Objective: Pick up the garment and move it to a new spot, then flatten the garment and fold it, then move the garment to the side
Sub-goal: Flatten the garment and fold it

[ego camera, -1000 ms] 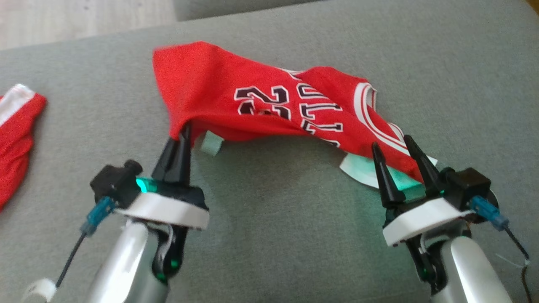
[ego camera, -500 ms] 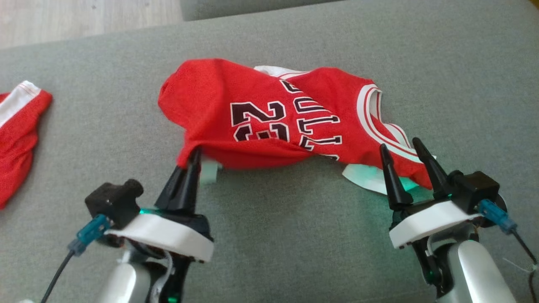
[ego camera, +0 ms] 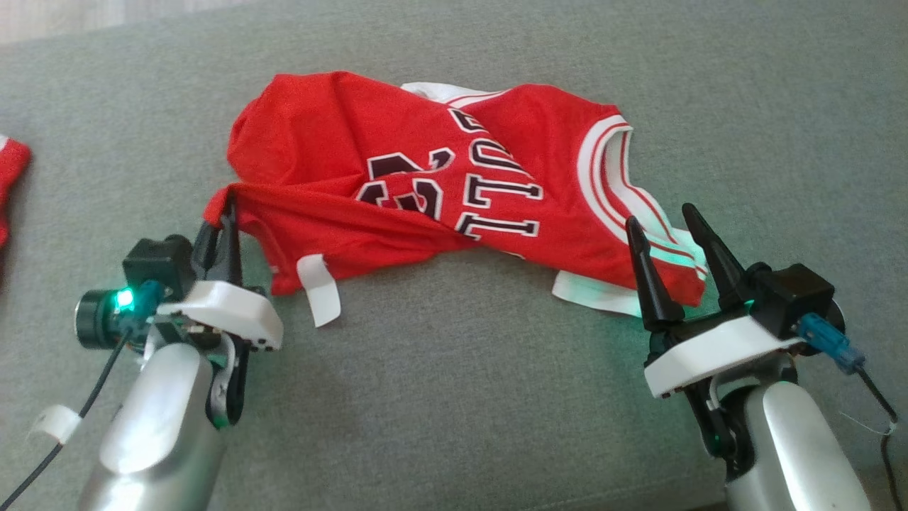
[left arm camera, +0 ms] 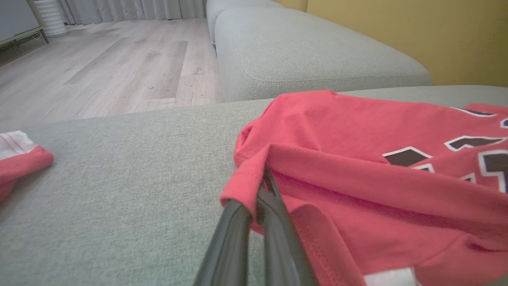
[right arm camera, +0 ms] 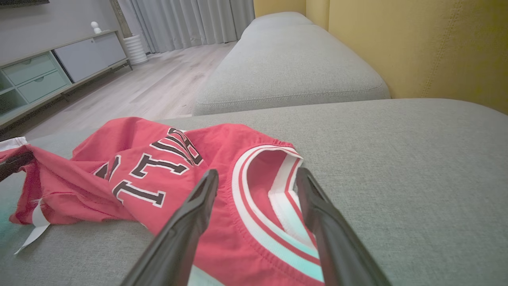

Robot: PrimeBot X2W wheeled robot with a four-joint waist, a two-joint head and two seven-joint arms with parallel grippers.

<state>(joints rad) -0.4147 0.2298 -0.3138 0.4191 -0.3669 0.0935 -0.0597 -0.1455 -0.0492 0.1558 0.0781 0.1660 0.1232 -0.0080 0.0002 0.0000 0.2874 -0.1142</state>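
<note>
The garment is a red basketball jersey with dark lettering and white trim, lying crumpled on the grey sofa cushion. My left gripper is shut on the jersey's hem corner at its left end, holding that fold raised; the same pinch appears in the left wrist view, where the left gripper grips the garment. My right gripper stands open at the jersey's neck end, its fingers just above the white-trimmed collar. In the right wrist view the right gripper straddles the collar without closing on it.
A second red and white piece of clothing lies at the cushion's far left edge. Beyond the cushion are another grey sofa section, a yellow wall and wooden floor. A white label hangs from the jersey's hem.
My left gripper has pulled the jersey's hem corner leftward and down, stretching the cloth out. The right gripper stays open by the collar. The head camera has shifted a little.
</note>
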